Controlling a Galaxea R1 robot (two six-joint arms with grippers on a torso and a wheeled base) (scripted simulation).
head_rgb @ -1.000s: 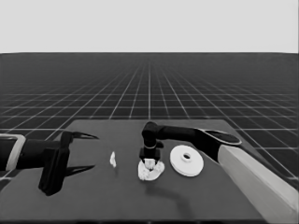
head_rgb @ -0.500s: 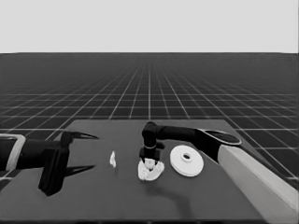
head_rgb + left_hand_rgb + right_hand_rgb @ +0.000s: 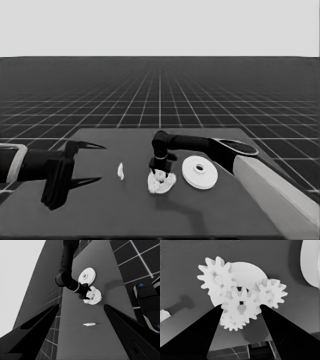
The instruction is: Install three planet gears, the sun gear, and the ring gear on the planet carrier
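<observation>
My right gripper (image 3: 159,170) hangs over the planet carrier, the smaller round part (image 3: 161,184), at mid-table. In the right wrist view its bare face (image 3: 247,272) shows behind several toothed gears. Planet gears sit at three spots on it (image 3: 218,278) (image 3: 270,293) (image 3: 233,323). The sun gear (image 3: 240,305) sits in the middle between them, and the right gripper (image 3: 240,315) is shut on it, a finger against each side. The ring gear, the larger round part (image 3: 199,172), lies flat just to the right. My left gripper (image 3: 102,163) waits open over the table's left end.
A thin white piece (image 3: 120,171) stands left of the smaller round part, between the two grippers. The right arm's pale grey part (image 3: 280,195) fills the lower right corner. Dark machinery with blue lights (image 3: 147,305) sits past the table's edge.
</observation>
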